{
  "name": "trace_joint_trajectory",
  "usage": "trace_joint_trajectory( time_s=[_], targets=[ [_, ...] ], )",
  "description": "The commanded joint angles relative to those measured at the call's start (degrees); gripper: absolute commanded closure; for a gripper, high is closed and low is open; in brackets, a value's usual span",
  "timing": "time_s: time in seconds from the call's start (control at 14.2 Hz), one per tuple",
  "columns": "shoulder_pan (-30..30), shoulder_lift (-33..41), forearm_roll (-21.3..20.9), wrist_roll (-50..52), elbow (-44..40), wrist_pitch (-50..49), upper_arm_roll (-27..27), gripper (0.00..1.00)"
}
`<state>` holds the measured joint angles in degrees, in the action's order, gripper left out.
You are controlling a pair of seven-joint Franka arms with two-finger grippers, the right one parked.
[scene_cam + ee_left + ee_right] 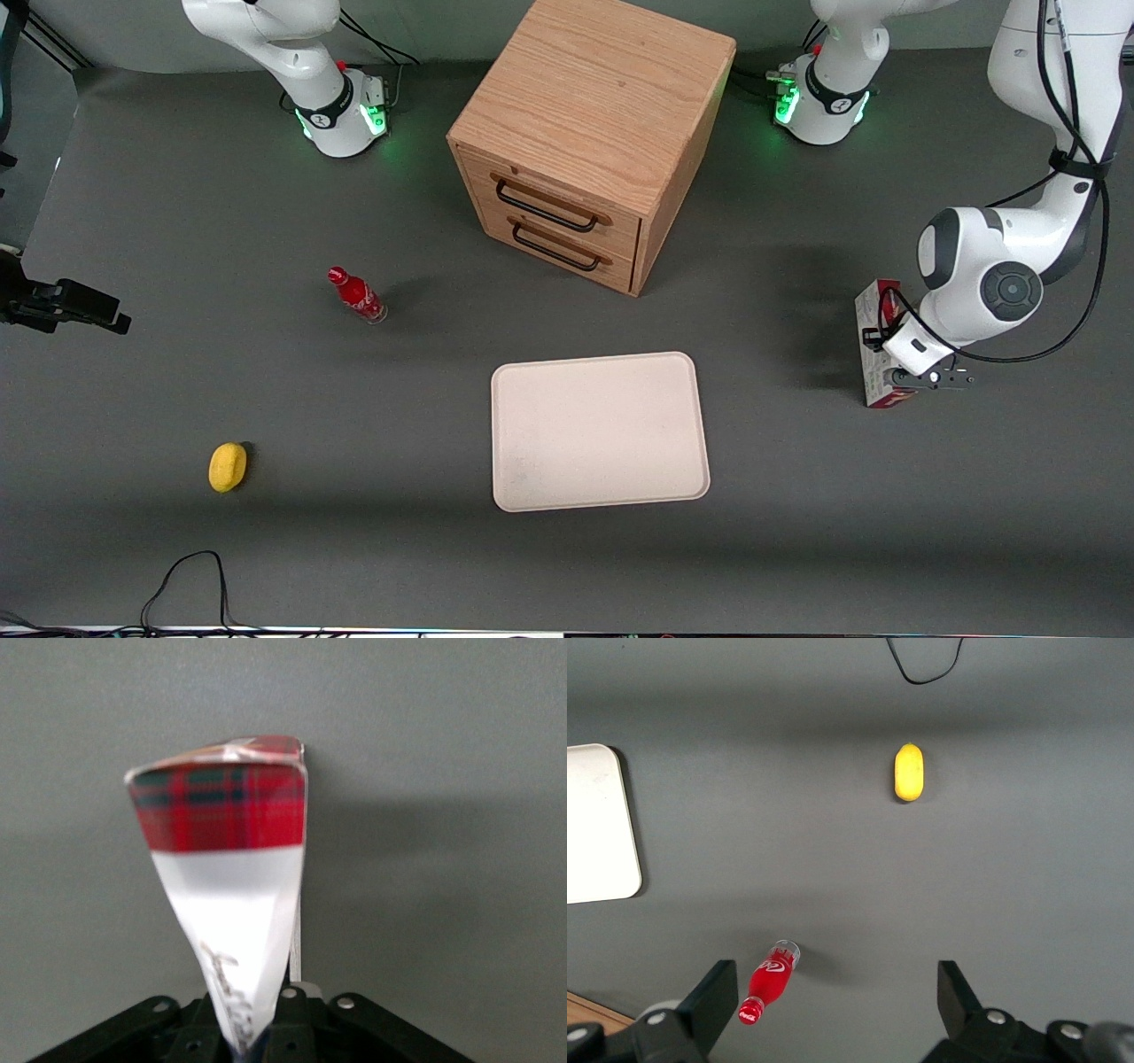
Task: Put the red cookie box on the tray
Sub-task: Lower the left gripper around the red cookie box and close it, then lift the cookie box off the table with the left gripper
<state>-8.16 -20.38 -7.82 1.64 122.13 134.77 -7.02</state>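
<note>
1. Your workspace is a matte dark grey table, smooth and evenly lit.
2. Toward the parked arm's end lies a small yellow rounded object, oval and smooth, near the front camera.
3. Farther from the camera than that stands a small red bottle, glossy, with a red cap.
4. At the middle sits a wooden drawer cabinet, a boxy block of light oak grain with two dark curved handles on its drawers.
5. In front of the cabinet, nearer the camera, lies the tray: flat, cream-white, rectangular, with rounded corners and a low raised rim. Nothing rests on it.
6. Toward the working arm's end you find the red cookie box, a slim carton standing on a long edge on the table, well apart from the tray. Its wrist view shows red tartan above a white printed face.
7. Your left arm bends down over the box, wrist low, and the gripper sits at the box's middle, fingers clamped on the carton.
</note>
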Motion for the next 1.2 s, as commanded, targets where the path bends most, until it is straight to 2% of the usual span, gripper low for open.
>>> trace_joint_trajectory(
  time_s=[0.0, 0.21, 0.49, 0.64, 0.92, 1.13],
  targets=[
    [-0.5, 3.8, -0.2, 1.5, -1.9, -4.8, -1.8, 1.00],
    [-0.5, 7.2, 3.8, 5.8, -5.9, -8.9, -4.0, 1.00],
    [-0.4, 8.1, 14.2, 9.5, -20.0, -19.8, -4.4, 1.00],
    [0.3, 7.3, 17.3, 10.7, -26.6, -24.0, -4.4, 1.00],
    [5.8, 3.2, 17.6, 19.3, -38.3, -30.9, -4.4, 1.00],
    [11.4, -3.0, 17.1, 31.1, -49.8, -35.6, -4.9, 1.00]
  ],
)
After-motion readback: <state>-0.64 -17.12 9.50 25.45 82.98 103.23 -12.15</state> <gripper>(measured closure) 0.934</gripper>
